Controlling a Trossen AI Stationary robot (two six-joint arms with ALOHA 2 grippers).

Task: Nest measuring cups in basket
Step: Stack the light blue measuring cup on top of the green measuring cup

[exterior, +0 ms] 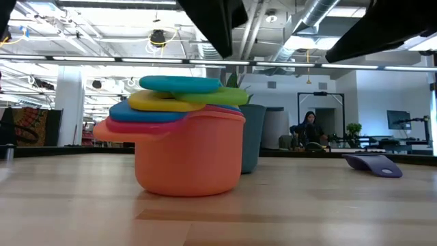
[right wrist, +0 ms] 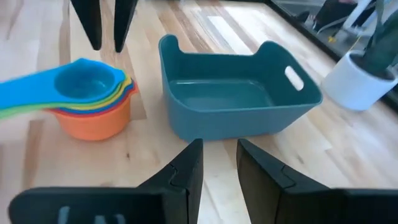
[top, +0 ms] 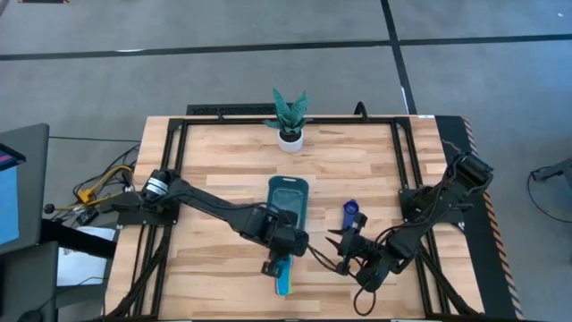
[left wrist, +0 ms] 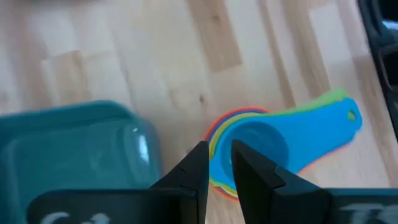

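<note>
Dark jointed arms, black tapered pincer fingers

You had no writing, label, brand, number or sign to read in any of the four views. The stacked plastic measuring cups, the dark teal rectangular plastic basket, the small white plant pot and the pale wooden table all showed plain surfaces to you.
</note>
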